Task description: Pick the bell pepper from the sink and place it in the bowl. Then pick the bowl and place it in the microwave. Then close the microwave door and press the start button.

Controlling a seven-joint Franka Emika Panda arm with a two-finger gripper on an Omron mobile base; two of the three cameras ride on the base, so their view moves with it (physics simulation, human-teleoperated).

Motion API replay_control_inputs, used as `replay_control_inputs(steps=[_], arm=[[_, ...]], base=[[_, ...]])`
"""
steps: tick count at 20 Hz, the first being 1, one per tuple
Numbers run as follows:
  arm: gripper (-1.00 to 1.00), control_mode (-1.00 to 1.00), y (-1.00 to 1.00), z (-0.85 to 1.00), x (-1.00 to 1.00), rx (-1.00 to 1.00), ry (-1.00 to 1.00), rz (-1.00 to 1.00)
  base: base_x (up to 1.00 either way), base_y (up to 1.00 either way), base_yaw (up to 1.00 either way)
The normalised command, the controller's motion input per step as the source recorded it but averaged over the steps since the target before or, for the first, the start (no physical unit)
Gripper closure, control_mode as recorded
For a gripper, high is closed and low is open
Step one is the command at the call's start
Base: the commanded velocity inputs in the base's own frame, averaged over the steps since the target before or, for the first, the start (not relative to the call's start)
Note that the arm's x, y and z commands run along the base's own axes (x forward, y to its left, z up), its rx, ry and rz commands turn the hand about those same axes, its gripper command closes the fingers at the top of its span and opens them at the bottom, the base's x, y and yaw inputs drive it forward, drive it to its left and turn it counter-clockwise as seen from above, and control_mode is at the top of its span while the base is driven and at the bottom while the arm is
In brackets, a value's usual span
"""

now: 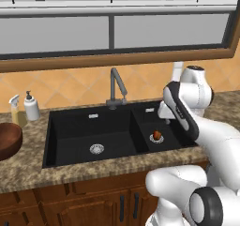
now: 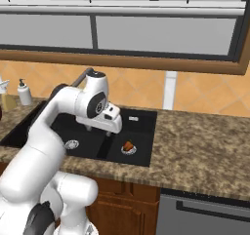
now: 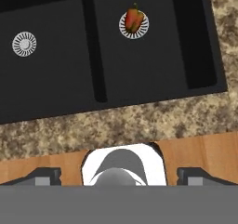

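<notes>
I see the bell pepper (image 3: pixel 134 20) lying on the round steel drain (image 3: pixel 134 25) of the sink's (image 1: pixel 70 131) smaller basin, on the side away from the faucet (image 1: pixel 116 86). My end effector (image 2: pixel 97 129) hovers in front of the sink, short of the counter's front edge, well clear of the pepper and holding nothing; its fingers (image 3: pixel 44 176) stand spread wide at the bottom corners of the hand view. From there the pepper sits far up the frame (toward the sink's back wall). The bowl (image 1: pixel 8 140) rests on the surface beyond the sink's wide basin, beside the soap bottles (image 1: pixel 31 106).
</notes>
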Motion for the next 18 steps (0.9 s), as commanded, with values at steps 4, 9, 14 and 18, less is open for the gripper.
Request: replay_control_inputs(steps=[4, 9, 14, 18], arm=[[-1.0, -1.0, -0.15, -0.3, 0.48, 0.16, 0.09, -0.24], [-1.0, -1.0, -0.15, -0.43, 0.61, 0.03, 0.0, -0.06], [-1.0, -1.0, -0.08, -0.45, 0.53, 0.0, 0.02, 0.0], [-1.0, -1.0, -0.22, -0.41, 0.42, 0.0, 0.06, 0.0]], base=[[0.0, 0.0, 0.0], [0.0, 0.0, 0.0], [0.0, 0.0, 0.0], [0.0, 0.0, 0.0]])
